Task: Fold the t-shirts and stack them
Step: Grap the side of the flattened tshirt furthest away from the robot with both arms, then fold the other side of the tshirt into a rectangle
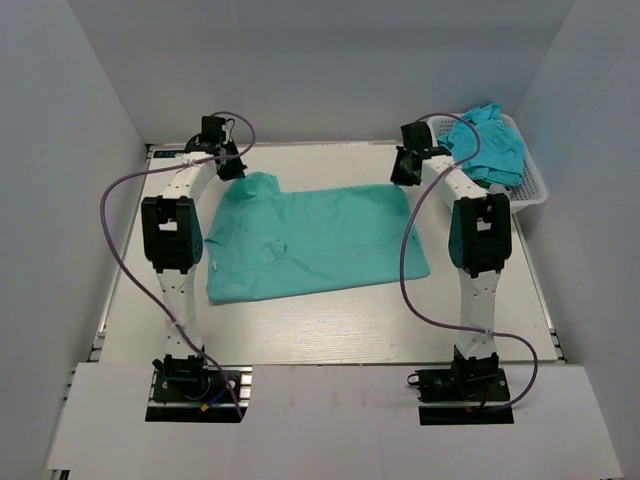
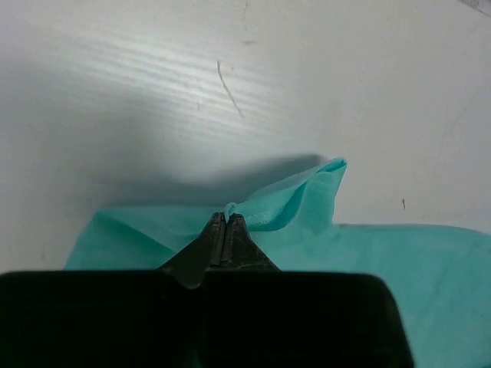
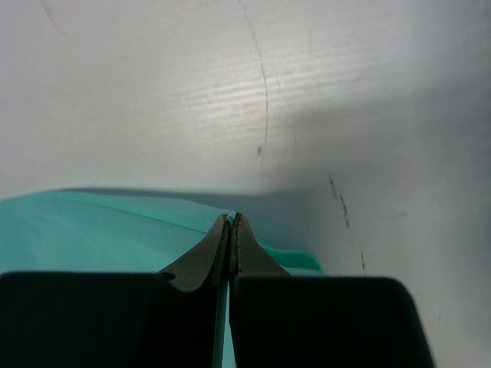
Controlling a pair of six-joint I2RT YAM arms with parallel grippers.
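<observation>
1 teal spread t-shirt (image 1: 310, 240) lay flat on the white table (image 1: 350, 325), partly folded into a wide rectangle. All positions below referred to it.

- The left gripper (image 1: 233, 166) sat at the spread t-shirt's far-left corner, against the fabric.
- The right gripper (image 1: 406, 170) sat at its far-right corner.
- The 2 arms ran along its 2 short sides, 1 per side.
- A white mesh basket (image 1: 532, 190) stood beyond the far-right corner, apart from the spread t-shirt, and held crumpled t-shirts (image 1: 488, 145) of similar teal.
- The right purple cable (image 1: 403, 250) hung over the spread t-shirt's right edge.
</observation>
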